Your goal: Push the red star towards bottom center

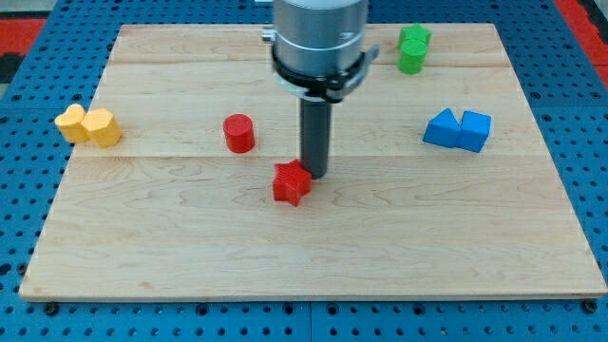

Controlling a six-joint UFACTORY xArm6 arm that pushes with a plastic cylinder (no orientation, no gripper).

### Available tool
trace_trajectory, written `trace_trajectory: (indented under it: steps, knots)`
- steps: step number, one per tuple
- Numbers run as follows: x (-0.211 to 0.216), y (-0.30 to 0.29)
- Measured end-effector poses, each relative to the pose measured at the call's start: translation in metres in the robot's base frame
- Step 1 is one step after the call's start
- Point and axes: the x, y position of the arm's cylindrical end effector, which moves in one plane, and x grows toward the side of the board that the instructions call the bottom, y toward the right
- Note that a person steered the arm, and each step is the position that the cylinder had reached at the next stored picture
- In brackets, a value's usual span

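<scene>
Right now, my tip (pixel 314 177) touching the red star (pixel 292 183) at its upper-right edge, red cylinder (pixel 239 133) nearby on tabletop (pixel 380 247), my gripper in view.

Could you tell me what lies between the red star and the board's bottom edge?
Nothing: the camera view shows bare wood between the red star block and the wooden board's bottom edge.

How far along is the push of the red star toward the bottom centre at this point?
Done: my tip has reached the red star-shaped block, sitting against its upper right edge. In hand: the push itself. Left: most of the travel, since the star lies near the middle of the wooden board, well above its bottom edge.
</scene>
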Motion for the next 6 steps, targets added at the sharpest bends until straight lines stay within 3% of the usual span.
trace_trajectory:
  steps: [2,4,5,6]
  knots:
    - [0.0,-0.077]
    - [0.04,-0.025]
    - [-0.009,-0.026]
    - [0.007,0.012]
